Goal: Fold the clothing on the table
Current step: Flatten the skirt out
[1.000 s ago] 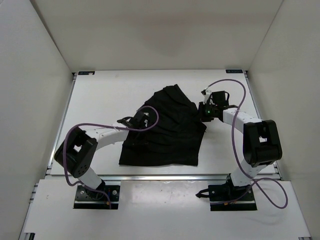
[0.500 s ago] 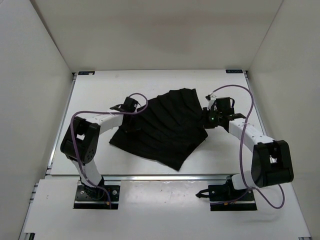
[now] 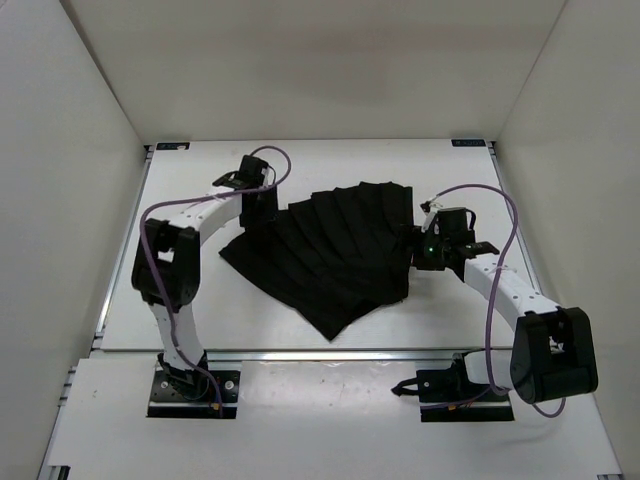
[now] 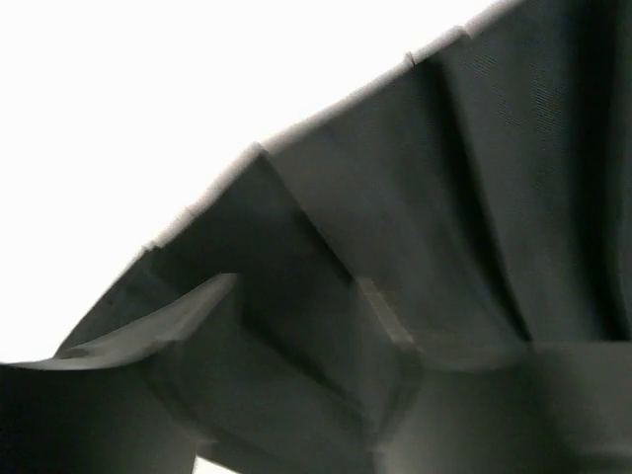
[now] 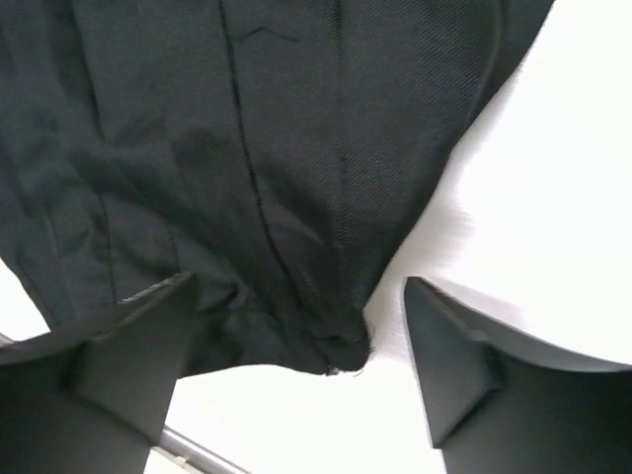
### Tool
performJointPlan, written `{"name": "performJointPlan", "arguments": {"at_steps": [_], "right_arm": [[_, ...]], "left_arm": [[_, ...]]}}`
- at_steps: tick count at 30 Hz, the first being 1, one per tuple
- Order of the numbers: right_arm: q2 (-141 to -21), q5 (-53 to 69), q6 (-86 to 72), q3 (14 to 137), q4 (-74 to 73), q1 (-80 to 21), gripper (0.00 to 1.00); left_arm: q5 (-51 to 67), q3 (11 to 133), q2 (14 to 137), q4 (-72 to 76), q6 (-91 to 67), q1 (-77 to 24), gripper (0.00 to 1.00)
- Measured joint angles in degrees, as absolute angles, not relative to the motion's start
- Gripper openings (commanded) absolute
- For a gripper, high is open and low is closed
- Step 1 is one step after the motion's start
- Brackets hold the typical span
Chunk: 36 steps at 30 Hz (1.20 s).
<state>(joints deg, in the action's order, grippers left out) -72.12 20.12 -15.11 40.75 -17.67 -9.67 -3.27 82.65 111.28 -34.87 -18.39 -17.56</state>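
The clothing (image 3: 335,255), black and pleated, lies spread in a fan across the middle of the white table (image 3: 195,305). My left gripper (image 3: 262,212) is at its far left corner. In the left wrist view the pleated clothing (image 4: 444,197) fills most of the picture, and my blurred gripper (image 4: 385,316) seems to stand open with cloth sagging in the gap. My right gripper (image 3: 412,250) is at the cloth's right edge. Its fingers (image 5: 464,365) are spread wide, and a loose corner of the clothing (image 5: 326,336) rests on the table between them, touching neither.
Thin metal rails (image 3: 330,353) edge the table, and pale walls (image 3: 70,170) close it in on three sides. Purple cables (image 3: 495,290) loop off both arms. Bare tabletop (image 5: 553,197) lies to the right of the cloth.
The left arm has carried its corner of the cloth farther back, spreading it from a bunched shape into a fan. Both grippers, shut before, now stand with their fingers apart.
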Motion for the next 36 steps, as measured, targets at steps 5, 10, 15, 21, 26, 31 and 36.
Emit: {"name": "performJointPlan", "arguments": {"at_steps": [5,10,15,21,26,31,36], "right_arm": [[-73.5,19.0,-14.4,41.8,-18.0,-8.2,0.9],[-76.7,18.9,-13.2,42.3,-16.9,-4.0,0.74],[-81.8,20.7,-12.6,44.3,-15.2,-1.3,0.73],[-87.7,22.8,-11.5,49.9,-12.3,-4.0,0.7],[-94.3,24.6,-10.2,55.5,-11.5,-6.0,0.5],[-98.1,25.2,-8.6,57.4,-12.2,-6.4,0.11],[-98.5,25.5,-8.8,57.5,-12.5,-6.5,0.0]], "left_arm": [[-0.2,68.9,96.5,-32.3,-23.2,-23.8,0.75],[6.7,50.1,81.3,-24.7,-33.3,-29.6,0.63],[11.0,39.9,79.0,-18.9,-42.2,-32.4,0.65],[12.1,33.1,77.9,-9.5,-50.8,-35.1,0.74],[11.0,30.8,77.2,-6.7,-55.9,-36.2,0.86],[9.2,29.8,74.2,-6.5,-58.9,-36.2,0.67],[7.6,28.9,74.5,-6.3,-58.7,-34.0,0.19]]}}
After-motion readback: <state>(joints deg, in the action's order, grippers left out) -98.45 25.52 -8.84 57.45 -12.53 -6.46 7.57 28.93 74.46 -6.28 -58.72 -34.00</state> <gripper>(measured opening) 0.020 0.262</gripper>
